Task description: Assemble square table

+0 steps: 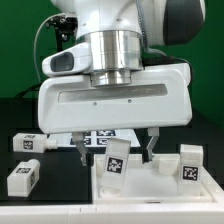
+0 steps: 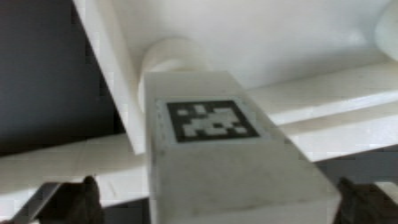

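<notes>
The square table's white top [image 1: 135,188] lies flat at the front of the exterior view. A white leg [image 1: 116,160] with a black-and-white tag leans to the right on it. My gripper [image 1: 116,150] hangs straight over this leg, one finger on each side. In the wrist view the same leg [image 2: 214,125] runs down between the dark fingertips [image 2: 64,204], with a gap showing on both sides, so the gripper [image 2: 214,206] is open and holds nothing. The top [image 2: 302,50] fills the background there. Another tagged leg [image 1: 190,165] stands on the top's right part.
Two more tagged legs [image 1: 27,143] [image 1: 22,178] lie on the black table at the exterior view's left. The marker board [image 1: 100,134] lies behind the top, partly hidden by my gripper. The wide white gripper body blocks the view of the table's middle.
</notes>
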